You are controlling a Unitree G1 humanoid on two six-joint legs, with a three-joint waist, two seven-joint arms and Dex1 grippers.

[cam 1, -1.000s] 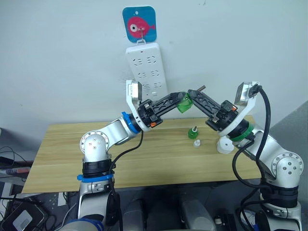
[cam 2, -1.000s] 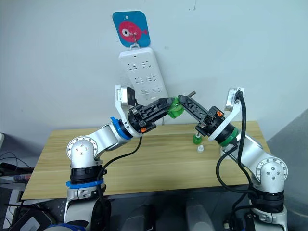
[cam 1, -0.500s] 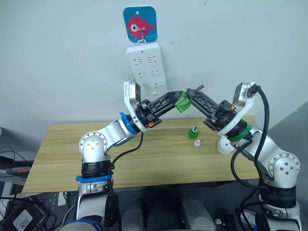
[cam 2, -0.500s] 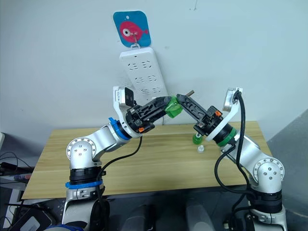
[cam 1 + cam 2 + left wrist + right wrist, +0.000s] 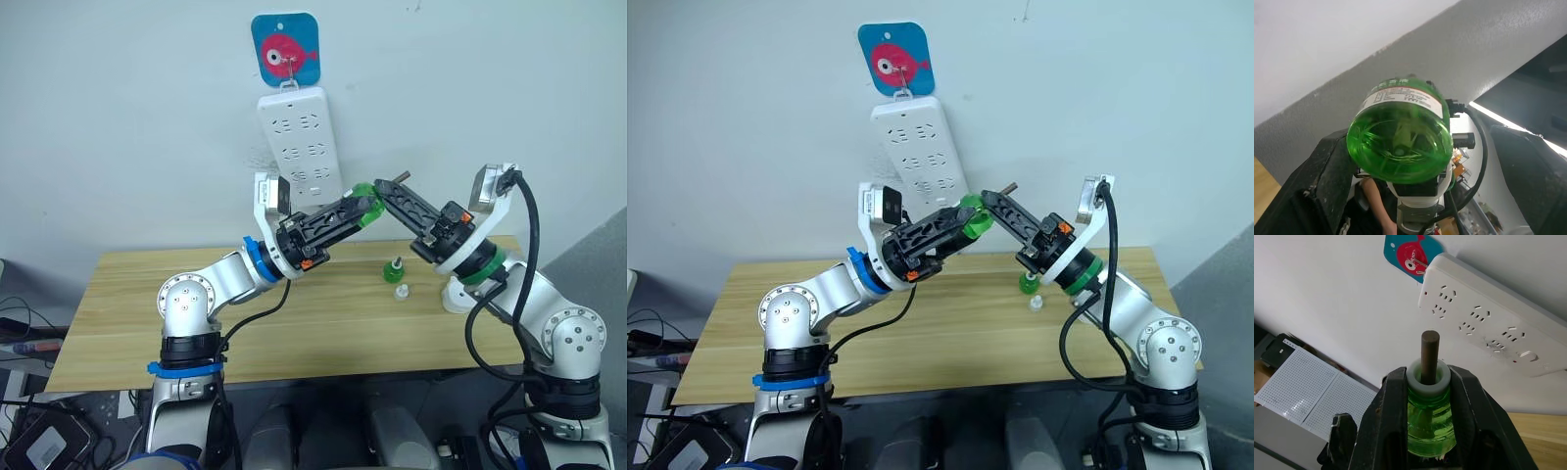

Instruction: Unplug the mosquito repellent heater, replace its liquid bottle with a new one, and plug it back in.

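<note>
The table spans the lower half of the eye views, light wood, against a pale wall. A white power strip hangs upper centre, under a blue fish tag; in the left eye view its small white switch sits low on the strip.

Both arms meet above the table, centre frame. The right gripper is clenched on the neck of a green bottle, its 2 fingers pressing each side of the white collar, from which a dark wick stands out. The bottle is translucent, with green liquid inside. The left gripper is at the bottle's base; its 2 fingers stand apart on either side, and I cannot tell whether they touch the base.

At right centre a white heater rests on the table, partly hidden behind the right arm. Left of it stand a small green piece and, just in front, a tiny pale cap.
</note>
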